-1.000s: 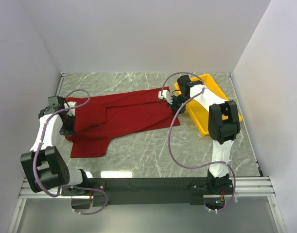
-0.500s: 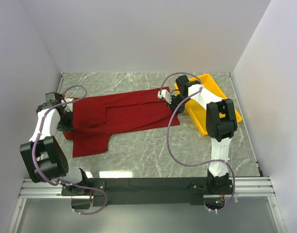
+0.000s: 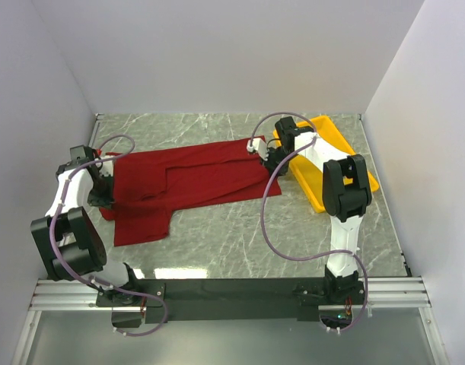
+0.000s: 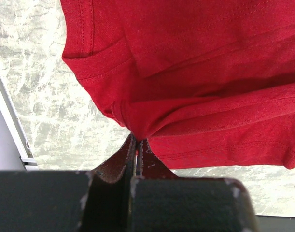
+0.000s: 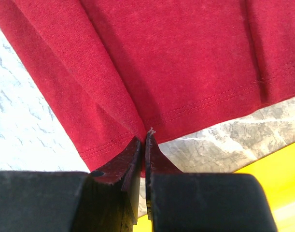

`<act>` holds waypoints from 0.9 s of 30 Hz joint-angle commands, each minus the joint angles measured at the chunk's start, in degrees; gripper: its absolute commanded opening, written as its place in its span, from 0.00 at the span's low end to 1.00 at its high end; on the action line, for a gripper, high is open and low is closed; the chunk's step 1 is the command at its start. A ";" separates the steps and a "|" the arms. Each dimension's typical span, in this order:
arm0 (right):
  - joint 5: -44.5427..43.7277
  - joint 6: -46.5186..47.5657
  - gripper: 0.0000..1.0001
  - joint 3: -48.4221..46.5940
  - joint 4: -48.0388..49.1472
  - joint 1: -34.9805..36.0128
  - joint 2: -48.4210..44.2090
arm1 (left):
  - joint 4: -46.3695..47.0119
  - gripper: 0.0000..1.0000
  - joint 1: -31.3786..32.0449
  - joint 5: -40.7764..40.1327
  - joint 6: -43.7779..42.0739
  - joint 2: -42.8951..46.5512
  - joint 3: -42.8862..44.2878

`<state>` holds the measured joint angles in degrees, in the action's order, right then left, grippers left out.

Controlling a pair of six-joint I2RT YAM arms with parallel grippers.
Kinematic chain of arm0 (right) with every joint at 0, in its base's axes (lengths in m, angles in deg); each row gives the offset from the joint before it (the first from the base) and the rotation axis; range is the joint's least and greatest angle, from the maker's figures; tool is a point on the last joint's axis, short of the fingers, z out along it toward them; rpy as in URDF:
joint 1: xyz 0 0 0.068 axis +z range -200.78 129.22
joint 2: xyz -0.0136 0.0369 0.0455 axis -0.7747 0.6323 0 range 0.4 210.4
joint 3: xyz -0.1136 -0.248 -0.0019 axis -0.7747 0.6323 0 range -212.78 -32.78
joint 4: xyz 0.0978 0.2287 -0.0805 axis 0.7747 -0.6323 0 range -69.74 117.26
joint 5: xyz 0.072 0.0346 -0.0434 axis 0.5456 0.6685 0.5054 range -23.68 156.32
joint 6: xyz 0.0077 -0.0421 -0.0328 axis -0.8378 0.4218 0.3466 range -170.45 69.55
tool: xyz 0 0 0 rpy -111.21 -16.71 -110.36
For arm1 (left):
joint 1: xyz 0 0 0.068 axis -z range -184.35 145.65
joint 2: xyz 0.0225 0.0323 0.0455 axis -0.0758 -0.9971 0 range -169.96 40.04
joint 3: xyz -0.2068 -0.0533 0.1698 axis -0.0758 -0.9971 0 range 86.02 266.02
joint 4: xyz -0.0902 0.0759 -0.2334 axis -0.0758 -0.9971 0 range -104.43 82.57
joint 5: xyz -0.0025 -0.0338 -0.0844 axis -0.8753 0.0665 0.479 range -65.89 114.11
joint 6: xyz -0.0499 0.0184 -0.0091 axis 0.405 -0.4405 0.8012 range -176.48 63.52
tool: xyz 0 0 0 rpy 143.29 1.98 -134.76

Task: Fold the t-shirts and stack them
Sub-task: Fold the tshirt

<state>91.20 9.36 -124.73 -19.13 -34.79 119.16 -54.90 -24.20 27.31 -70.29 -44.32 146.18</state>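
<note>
A dark red t-shirt [image 3: 190, 179] lies stretched across the marble table, partly folded lengthwise, with a sleeve hanging toward the front left. My left gripper [image 3: 104, 182] is shut on the t-shirt's left end; in the left wrist view its fingertips [image 4: 136, 140] pinch a bunched fold of the red t-shirt [image 4: 195, 72]. My right gripper [image 3: 269, 161] is shut on the hem at the right end, beside the tray. The right wrist view shows that gripper [image 5: 143, 137] pinching the stitched hem of the t-shirt [image 5: 161, 63].
A yellow tray [image 3: 327, 163] sits at the right of the table, under the right arm, and its yellow edge [image 5: 277, 179] shows just past the hem. White walls close in the table on the left, back and right. The table's left edge rail [image 4: 12, 121] is near the left gripper.
The left arm has barely moved, and the cloth looks much the same. The right gripper has barely moved.
</note>
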 commanded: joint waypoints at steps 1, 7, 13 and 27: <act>-0.36 -1.10 0.01 -3.16 1.48 0.36 0.77 | 0.97 0.01 -0.45 1.10 -0.79 -0.54 2.68; -0.54 -1.45 0.01 -3.42 2.09 0.36 0.95 | 0.62 0.01 -0.62 1.37 -0.61 -1.78 3.56; -0.71 -1.71 0.02 -3.86 2.10 0.36 1.30 | 1.05 0.01 -1.06 1.72 -0.79 -3.18 3.91; -2.03 -5.23 0.12 -5.26 3.59 0.36 1.83 | 2.99 0.02 -2.11 4.35 1.14 -9.07 7.68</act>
<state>89.98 5.49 -127.04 -16.70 -34.79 120.87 -53.87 -25.82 29.96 -70.13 -52.69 150.37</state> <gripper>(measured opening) 0.122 0.022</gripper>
